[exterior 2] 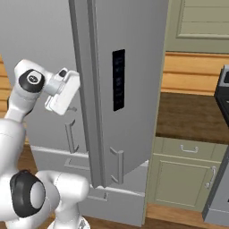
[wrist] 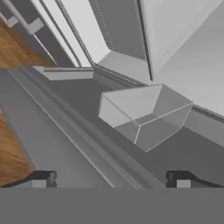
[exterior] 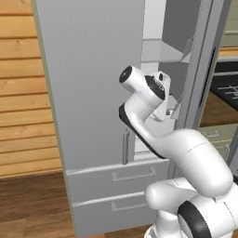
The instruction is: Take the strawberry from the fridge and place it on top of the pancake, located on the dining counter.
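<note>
The fridge [exterior: 88, 93] stands straight ahead with its left door shut and its right door [exterior 2: 129, 89] swung open toward me. My arm reaches into the gap between the doors, and its white hand [exterior: 160, 90] [exterior 2: 62, 94] sits at the edge of the opening. In the hand view my gripper [wrist: 111, 180] is open, its two fingertips [wrist: 43, 179] wide apart with nothing between them. Ahead of them a clear door bin [wrist: 144, 116] hangs on the inside of the open door. The strawberry is hidden from me. The pancake and the dining counter are out of view.
Two fridge drawers [exterior: 116, 176] lie below the doors. Right of the open door stand olive-green cabinets [exterior 2: 188, 174] with a brown counter [exterior 2: 192, 112], then a dark stove [exterior 2: 223, 89]. A wooden plank wall [exterior: 23, 93] is on the left, above a wooden floor.
</note>
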